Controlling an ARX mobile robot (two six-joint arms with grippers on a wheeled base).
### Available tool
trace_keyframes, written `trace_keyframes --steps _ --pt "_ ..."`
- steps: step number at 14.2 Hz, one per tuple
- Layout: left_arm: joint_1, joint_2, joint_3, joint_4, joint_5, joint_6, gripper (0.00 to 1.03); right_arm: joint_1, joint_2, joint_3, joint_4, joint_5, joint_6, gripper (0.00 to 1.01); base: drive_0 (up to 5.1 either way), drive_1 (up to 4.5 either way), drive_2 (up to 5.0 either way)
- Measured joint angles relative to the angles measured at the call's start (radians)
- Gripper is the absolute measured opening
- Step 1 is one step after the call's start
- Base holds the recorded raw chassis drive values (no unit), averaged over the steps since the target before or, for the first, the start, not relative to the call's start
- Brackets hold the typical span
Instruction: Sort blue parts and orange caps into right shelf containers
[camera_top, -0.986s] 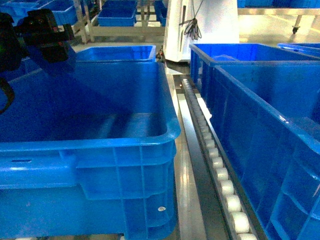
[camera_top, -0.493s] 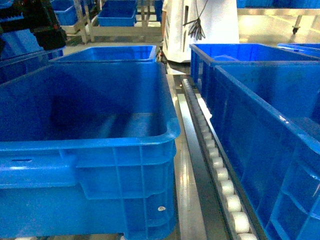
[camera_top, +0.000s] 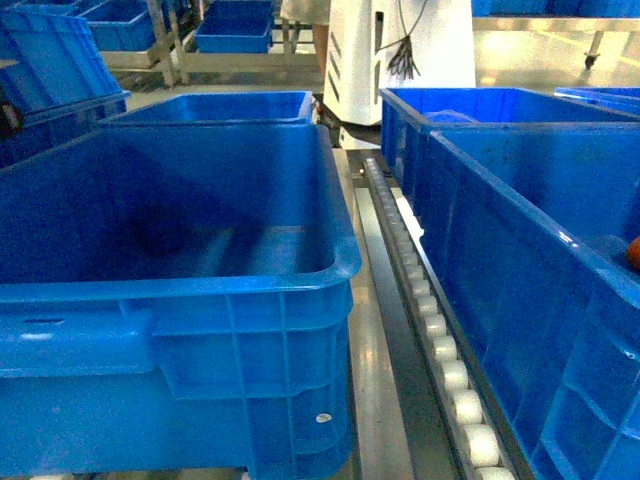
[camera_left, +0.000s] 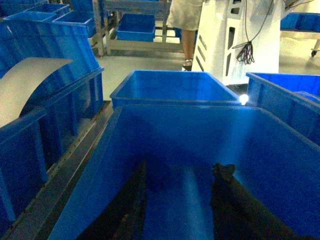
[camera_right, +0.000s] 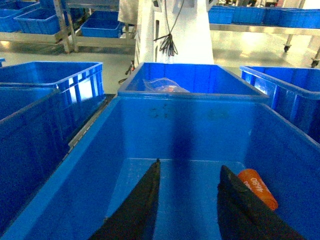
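Lying in right crate (camera_right: 150, 130): orange cap (camera_right: 257, 188)

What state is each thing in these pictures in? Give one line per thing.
Left hand: open, empty, over the near left crate.
Right hand: open, empty, over the near right crate.
Near left crate: upright, dark blue part inside.
Near right crate: upright, orange cap inside.
Orange cap: lying on the crate floor.

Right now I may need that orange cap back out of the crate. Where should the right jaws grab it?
Grip the orange cap across its narrow width, coming straight down. It lies on its side on the crate floor near the right wall, so its long sides seem freest. The right gripper hangs open beside it.
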Motion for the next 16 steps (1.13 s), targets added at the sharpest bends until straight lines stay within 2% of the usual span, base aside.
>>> trace_keyframes --steps 3,4,5,6,7,8,10,16 --pt "0.023 -0.139 -0.144 -0.003 0.031 0.000 0.01 -0.002 -0.147 -0.117 -0.029 0.006 0.003 0.02 0.0 0.00 0.0" --pt "0.033 -0.184 -0.178 -0.013 0.036 0.002 0.02 -0.002 -0.189 -0.145 -0.047 0.005 0.005 0.01 0.0 0.00 0.0" --pt "0.079 -0.229 -0.210 -0.030 0.089 0.002 0.02 -0.002 -0.233 -0.172 -0.059 0.006 0.007 0.01 0.0 0.00 0.0" --pt "0.098 -0.282 -0.245 -0.051 0.089 0.002 0.02 -0.002 -0.234 -0.212 0.000 0.006 0.007 0.01 0.0 0.00 0.0" --pt "0.095 -0.327 -0.267 -0.073 0.093 0.002 0.02 -0.002 -0.266 -0.243 -0.048 0.005 0.007 0.01 0.0 0.00 0.0" --pt "0.093 -0.351 -0.316 -0.008 0.096 0.002 0.02 -0.002 -0.354 -0.270 -0.102 0.006 0.008 0.01 0.0 0.00 0.0" --pt "0.093 -0.432 -0.369 -0.106 0.096 0.002 0.02 -0.002 -0.475 -0.283 -0.188 0.006 0.008 0.01 0.0 0.00 0.0" --pt "0.093 -0.767 -0.397 -0.370 0.097 0.002 0.02 -0.002 -0.784 -0.312 -0.462 0.006 0.008 0.01 0.0 0.00 0.0"
